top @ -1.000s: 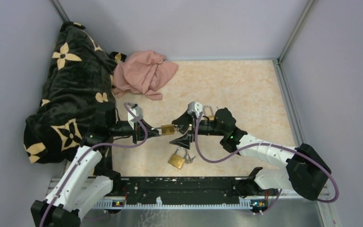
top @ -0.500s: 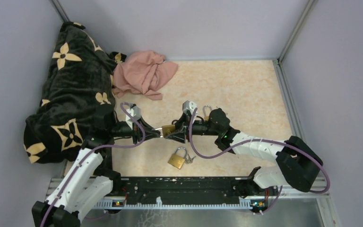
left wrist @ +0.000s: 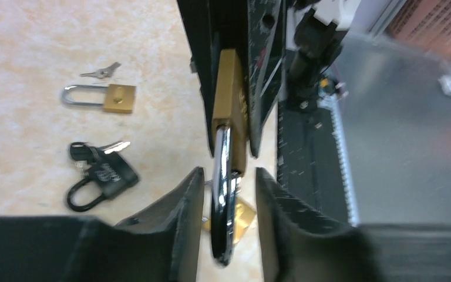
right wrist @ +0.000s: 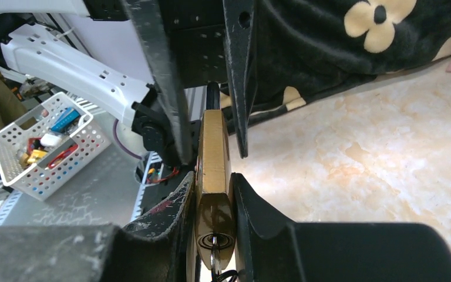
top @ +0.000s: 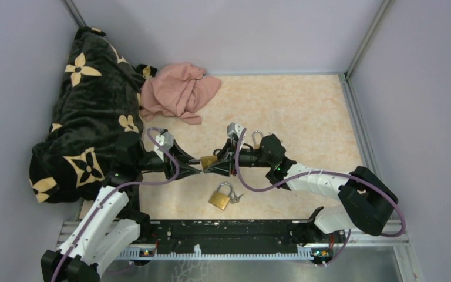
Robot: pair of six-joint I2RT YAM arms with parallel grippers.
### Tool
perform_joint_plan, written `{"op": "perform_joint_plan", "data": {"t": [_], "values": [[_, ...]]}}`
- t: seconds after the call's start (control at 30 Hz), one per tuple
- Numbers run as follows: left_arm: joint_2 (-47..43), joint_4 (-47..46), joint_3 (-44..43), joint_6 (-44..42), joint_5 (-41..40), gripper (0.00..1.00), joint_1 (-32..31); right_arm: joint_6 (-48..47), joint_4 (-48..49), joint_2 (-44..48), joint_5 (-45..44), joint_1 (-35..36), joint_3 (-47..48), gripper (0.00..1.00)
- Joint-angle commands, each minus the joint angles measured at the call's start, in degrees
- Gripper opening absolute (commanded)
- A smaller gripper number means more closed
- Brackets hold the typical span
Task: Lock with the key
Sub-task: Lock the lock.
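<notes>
Brass padlock [right wrist: 213, 147] clamped in right gripper [right wrist: 211, 179] jaws, key [right wrist: 214, 255] in keyhole; left gripper [left wrist: 228, 176] jaws apart round shackle [left wrist: 223, 200] — key turn prob not yet done, can't confirm locked.

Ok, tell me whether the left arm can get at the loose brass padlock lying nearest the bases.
Probably yes. The loose brass padlock lies uncovered on bare table near the left pincer, which stands open around the shackle of the held padlock and looks free to withdraw.
</notes>
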State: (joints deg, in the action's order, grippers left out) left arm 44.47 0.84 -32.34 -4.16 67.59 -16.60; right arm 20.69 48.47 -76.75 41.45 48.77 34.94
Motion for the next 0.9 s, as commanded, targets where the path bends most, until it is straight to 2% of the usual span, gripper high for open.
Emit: {"op": "perform_joint_plan", "data": {"t": [0.0, 0.1, 0.23, 0.4, 0.6, 0.67, 0.7, 0.83, 0.87], "values": [[-1.5, -5.8, 0.6, 4.0, 1.3, 0.54, 0.0, 4.2, 7.2, 3.8, -0.5, -1.9, 1.3, 0.0], [-2.2, -4.9, 1.8, 6.0, -0.2, 0.59, 0.3, 3.2, 5.1, 6.6, 0.2, -2.4, 1.8, 0.0], [-2.8, -7.6, 3.0, 9.6, -1.9, 0.58, 0.5, 1.4, 2.3, 9.5, 2.1, -2.5, 2.4, 0.0], [-2.6, -19.3, 5.1, 18.0, -1.1, 0.54, 0.5, 0.5, 1.1, 10.6, 3.2, -2.5, 3.3, 0.0], [-2.7, -24.4, 5.9, 19.2, 1.5, 0.66, 0.5, -0.7, -0.6, 10.2, 2.7, -2.6, 4.0, 0.0], [-2.7, -25.2, 6.0, 19.6, 1.8, 0.66, 0.5, -0.7, -0.9, 10.1, 2.8, -2.5, 4.2, 0.0], [-2.7, -25.4, 6.0, 19.6, 2.1, 0.59, 0.5, -0.7, -0.9, 10.0, 2.7, -2.5, 4.3, 0.0], [-2.2, -25.1, 6.1, 19.8, 1.7, 0.1, 0.5, -0.7, -0.7, 10.2, 2.7, -2.6, 4.4, 0.0], [-2.2, -25.6, 6.3, 20.2, 1.7, 0.04, 0.5, -0.6, -0.5, 10.1, 2.6, -2.5, 4.5, 0.0]]}}
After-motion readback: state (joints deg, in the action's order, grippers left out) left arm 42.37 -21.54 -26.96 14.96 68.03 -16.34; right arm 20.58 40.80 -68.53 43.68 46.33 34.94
